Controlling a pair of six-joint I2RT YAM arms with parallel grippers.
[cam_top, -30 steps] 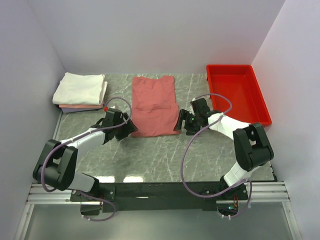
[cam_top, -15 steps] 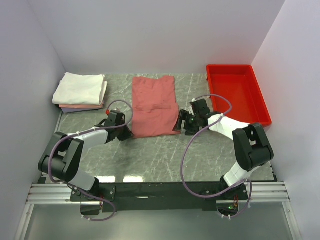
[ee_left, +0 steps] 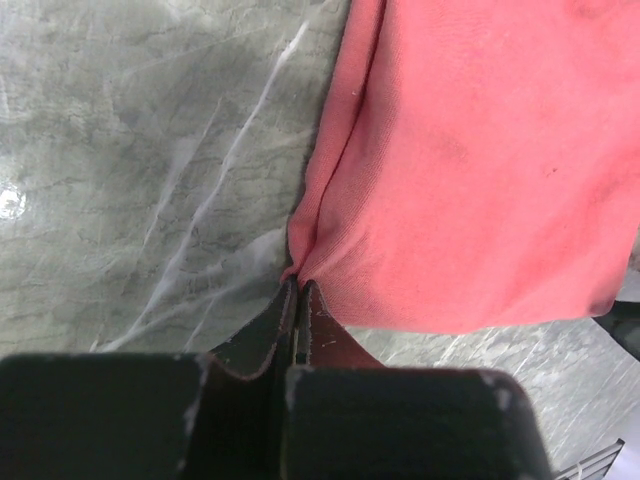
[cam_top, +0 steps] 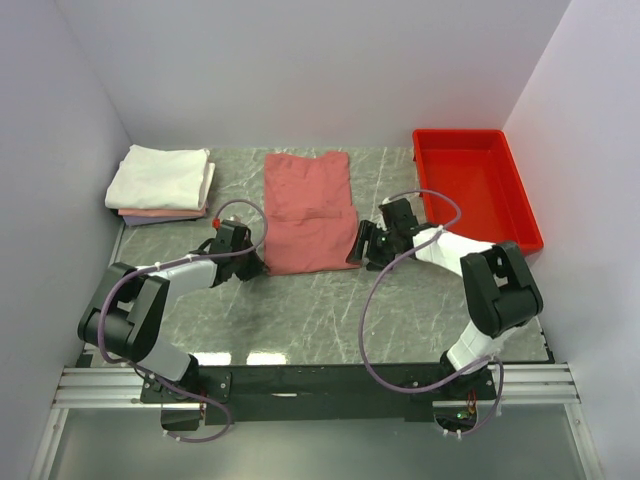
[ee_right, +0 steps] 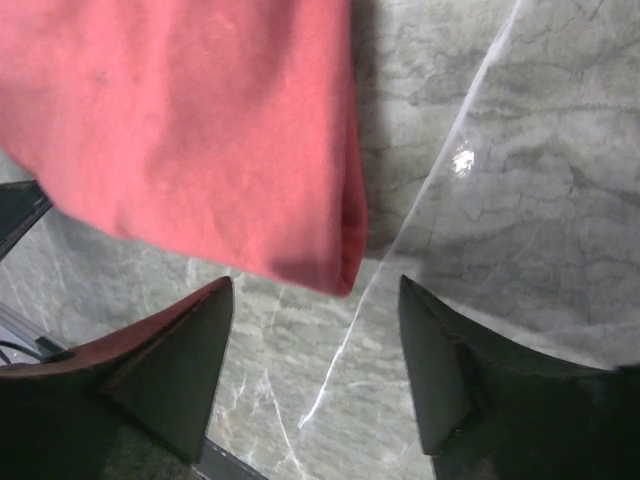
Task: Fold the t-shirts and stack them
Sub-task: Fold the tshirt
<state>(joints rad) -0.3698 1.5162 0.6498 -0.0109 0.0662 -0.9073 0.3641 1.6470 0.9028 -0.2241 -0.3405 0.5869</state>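
A dusty salmon-red t-shirt (cam_top: 308, 210) lies flat in the middle of the table, partly folded into a tall rectangle. My left gripper (cam_top: 257, 263) is at its near-left corner. In the left wrist view the left gripper (ee_left: 300, 284) is shut, and the edge of the salmon-red t-shirt (ee_left: 480, 170) puckers into its tips. My right gripper (cam_top: 356, 250) is at the near-right corner. In the right wrist view the right gripper (ee_right: 315, 290) is open, and the corner of the salmon-red t-shirt (ee_right: 190, 130) lies just ahead of the gap, untouched. Folded white and pale pink t-shirts (cam_top: 160, 180) are stacked at the far left.
A rigid bright red tray (cam_top: 521, 205) stands at the far right, close behind the right arm. White walls close in the table on the left, back and right. Grey marble tabletop (cam_top: 330, 310) shows between the shirt and the arm bases.
The left gripper lowered onto the shirt's near-left corner and shut on the cloth. The right gripper's jaws narrowed a little beside the near-right corner.
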